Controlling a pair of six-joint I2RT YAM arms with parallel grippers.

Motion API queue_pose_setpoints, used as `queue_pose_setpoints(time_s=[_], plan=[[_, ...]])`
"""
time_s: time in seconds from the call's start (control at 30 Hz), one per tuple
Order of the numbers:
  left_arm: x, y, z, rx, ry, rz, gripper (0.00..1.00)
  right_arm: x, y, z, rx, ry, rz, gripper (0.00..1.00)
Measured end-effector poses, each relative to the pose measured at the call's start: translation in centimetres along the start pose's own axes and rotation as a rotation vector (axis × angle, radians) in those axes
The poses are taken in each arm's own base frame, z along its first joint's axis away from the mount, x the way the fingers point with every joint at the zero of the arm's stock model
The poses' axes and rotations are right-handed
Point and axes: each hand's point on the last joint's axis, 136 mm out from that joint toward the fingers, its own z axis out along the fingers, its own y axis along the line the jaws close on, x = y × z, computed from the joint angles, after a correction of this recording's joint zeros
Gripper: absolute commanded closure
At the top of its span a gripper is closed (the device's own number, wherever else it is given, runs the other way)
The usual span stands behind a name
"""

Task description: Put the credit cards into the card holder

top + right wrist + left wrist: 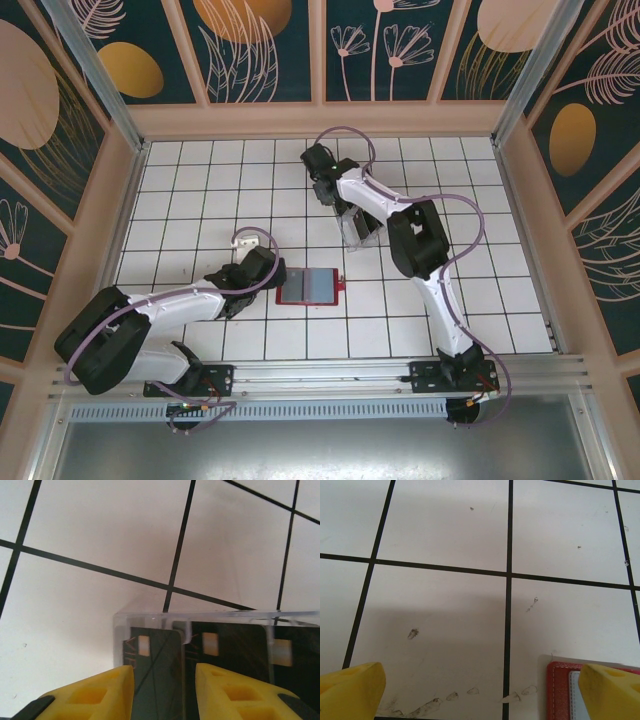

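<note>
Item: worktop (200, 190), flat, matte white tiles ruled by thin black grid lines, with faint grey scuffs seen in the left wrist view.

Item: card holder (310, 286), a small flat red wallet lying open like a book on the worktop near its middle. The inside shows smooth grey-blue pockets. The red border has a grained, stitched look and rounded corners.

Item: credit cards (225, 670), thin glossy black rectangles, each with a small pale square chip. They stand side by side in a clear plastic slotted rack (200, 616), which sits on the worktop beyond and to the right of the wallet, well apart from it.

Item: left tool (480, 692), with blunt yellow plastic fingers (350, 690). It is spread wide and low over the worktop at the wallet's left edge, one finger above the red corner, and carries nothing.

Item: right tool (165, 685), yellow with recessed pads. Its fingers are part-way apart at the rack, with card faces showing in the gap. It pinches no card.
</note>
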Motion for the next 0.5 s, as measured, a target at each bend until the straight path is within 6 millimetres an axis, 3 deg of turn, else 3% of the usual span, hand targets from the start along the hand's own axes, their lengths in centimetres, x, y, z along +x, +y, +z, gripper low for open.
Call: queue_pose_setpoints(time_s=[0.5], plan=[[0.00,-0.10,0.15,0.002,-0.003,-0.002,0.01,0.53,0.63,0.20,-0.030,0.021,-0.006,0.78]])
